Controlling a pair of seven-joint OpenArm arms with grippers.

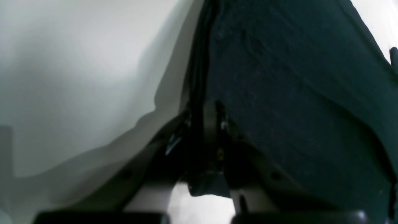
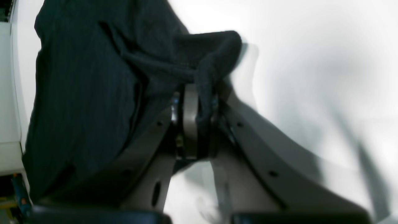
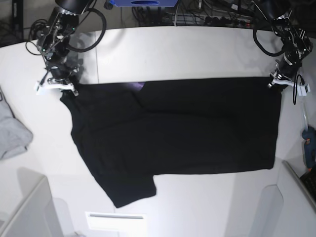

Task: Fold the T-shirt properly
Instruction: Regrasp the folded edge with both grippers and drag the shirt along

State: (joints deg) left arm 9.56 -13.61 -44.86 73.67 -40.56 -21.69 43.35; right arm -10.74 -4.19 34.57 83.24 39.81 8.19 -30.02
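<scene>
Base view: the T-shirt (image 3: pixel 177 128) is clamped at its upper corners by the left gripper (image 3: pixel 280 79), frame right, and the right gripper (image 3: pixel 58 85), frame left. The top edge should be kept taut and both corners carried evenly, so no slack is folded in.

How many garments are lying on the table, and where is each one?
2. The black T-shirt is spread across the middle, held at its far corners by the right gripper and left gripper. A light grey garment lies at the image-left edge, partly cut off.
</scene>
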